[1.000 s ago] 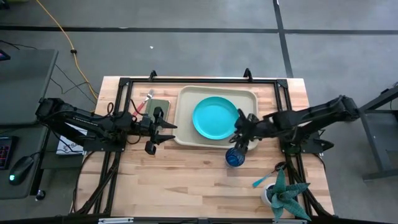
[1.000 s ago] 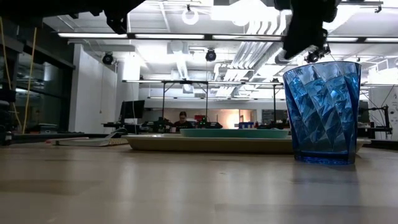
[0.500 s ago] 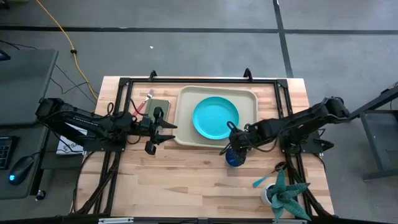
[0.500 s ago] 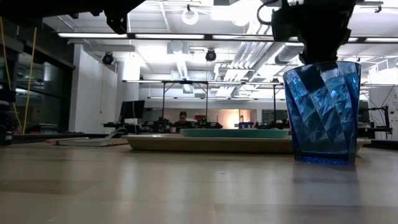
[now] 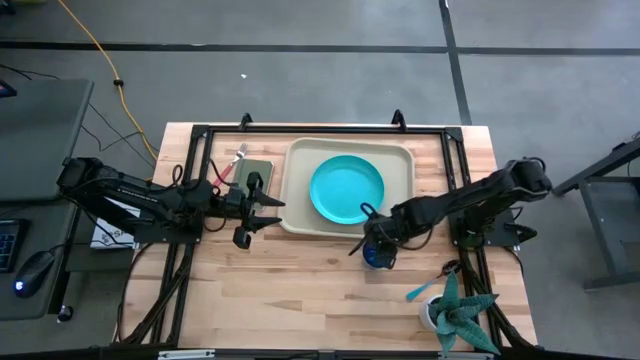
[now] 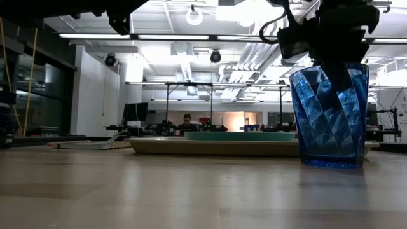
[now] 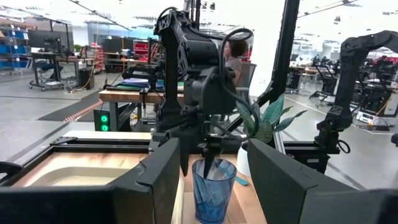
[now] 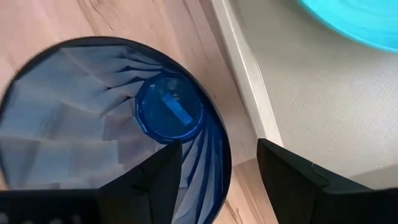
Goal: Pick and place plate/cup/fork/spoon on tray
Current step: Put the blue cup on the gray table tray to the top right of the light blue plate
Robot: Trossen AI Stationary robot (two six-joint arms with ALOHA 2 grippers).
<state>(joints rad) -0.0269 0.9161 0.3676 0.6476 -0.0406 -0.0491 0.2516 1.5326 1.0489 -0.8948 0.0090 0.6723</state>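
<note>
Lowered since earlier, your right pincer (image 5: pixel 374 243) straddles the cup (image 5: pixel 377 256) rim, open, at the tray's (image 5: pixel 400 155) 5 o'clock; plate (image 5: pixel 346 189) placed.

Looking down into the blue cup

I see my right hand (image 8: pixel 219 171) with its two dark fingers (image 8: pixel 155 180) apart, one inside the cup (image 8: pixel 93 124), one outside its rim. The cup stands on the wooden surface (image 8: pixel 155 22), just beside the tray (image 8: pixel 298 106) holding the plate (image 8: pixel 354 18).
</note>
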